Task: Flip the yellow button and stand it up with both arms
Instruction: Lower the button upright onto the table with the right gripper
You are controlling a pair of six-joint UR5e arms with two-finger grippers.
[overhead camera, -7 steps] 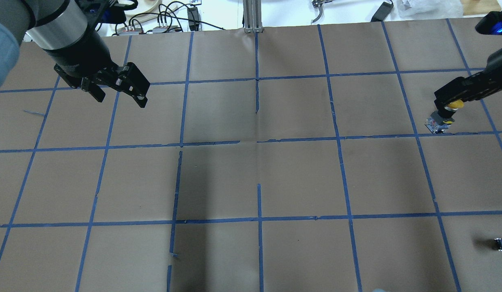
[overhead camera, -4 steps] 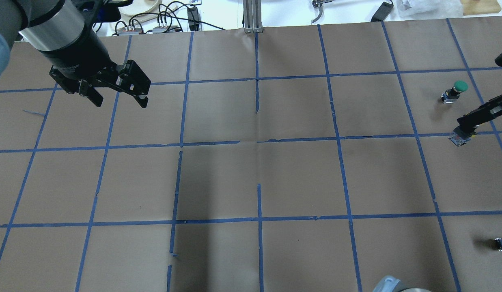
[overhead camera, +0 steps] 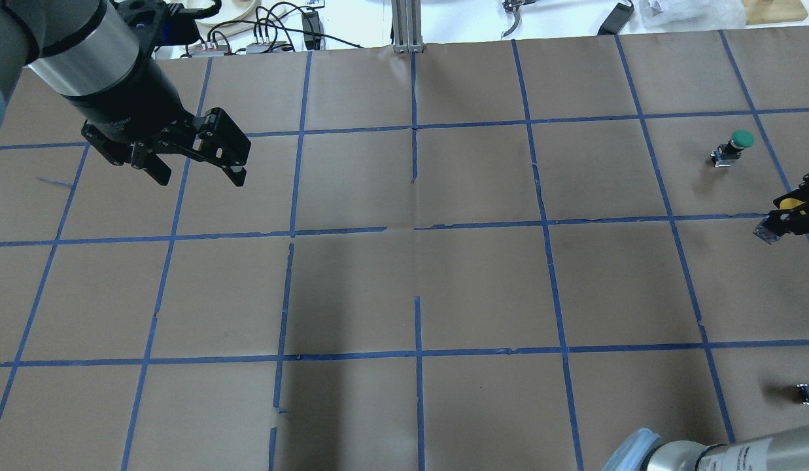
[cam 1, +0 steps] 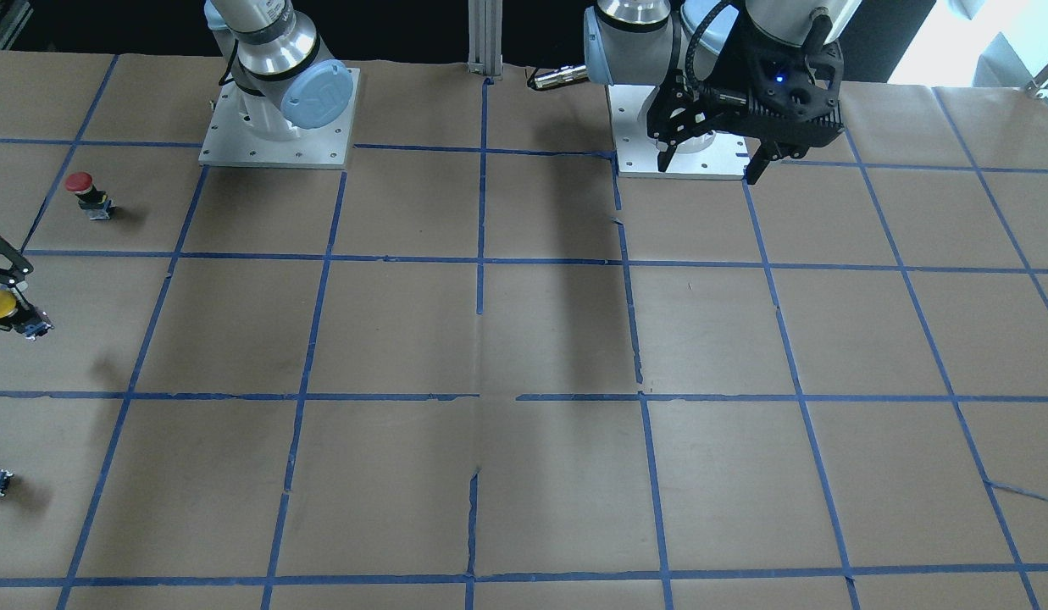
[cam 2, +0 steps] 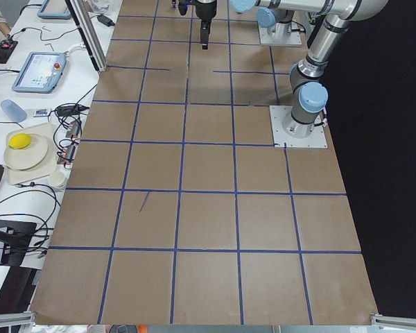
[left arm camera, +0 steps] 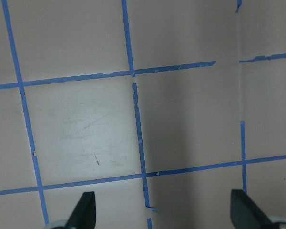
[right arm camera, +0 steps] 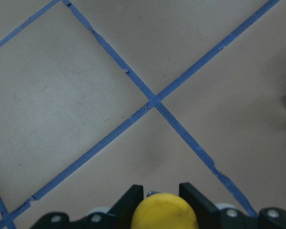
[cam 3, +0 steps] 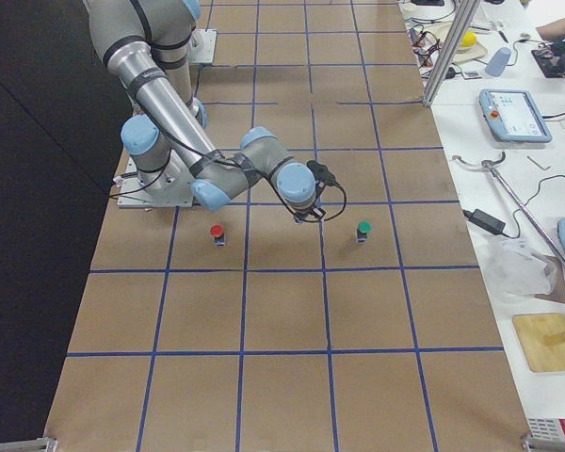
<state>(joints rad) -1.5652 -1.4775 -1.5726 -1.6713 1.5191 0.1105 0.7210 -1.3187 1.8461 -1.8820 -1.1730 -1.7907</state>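
The right gripper [right arm camera: 160,193] is closed on the yellow button [right arm camera: 164,213], holding it above the bench [overhead camera: 482,288] at the robot's far right. The left gripper [overhead camera: 200,173] hangs wide open over the bench's left side

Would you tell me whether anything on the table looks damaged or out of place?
Only the blue tape: a loose scrap lies askew, off the grid lines, on the robot's left, and a torn strip end curls off its line nearer the robot.
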